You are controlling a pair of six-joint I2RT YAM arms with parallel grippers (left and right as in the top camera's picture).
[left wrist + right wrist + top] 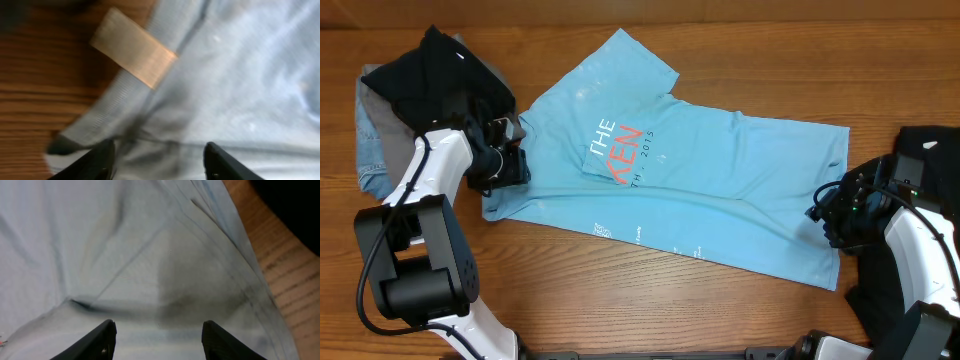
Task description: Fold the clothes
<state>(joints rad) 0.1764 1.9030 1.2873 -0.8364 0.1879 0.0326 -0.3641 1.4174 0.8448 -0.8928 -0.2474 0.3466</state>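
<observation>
A light blue T-shirt (700, 170) with orange-red and white chest lettering lies spread on the wooden table, partly folded at the upper left. My left gripper (512, 160) is open at the shirt's collar end on the left. In the left wrist view its fingers (157, 162) straddle the cloth (240, 75) just below the ribbed collar and the neck tag (134, 47). My right gripper (825, 213) is open at the shirt's hem end on the right. In the right wrist view its fingers (159, 340) hover over the cloth (100, 240) near the hem.
A black garment (435, 70) lies on a denim piece (370, 145) at the upper left. Another dark garment (930, 150) lies at the right edge, under my right arm. Bare wood shows along the table's front and back.
</observation>
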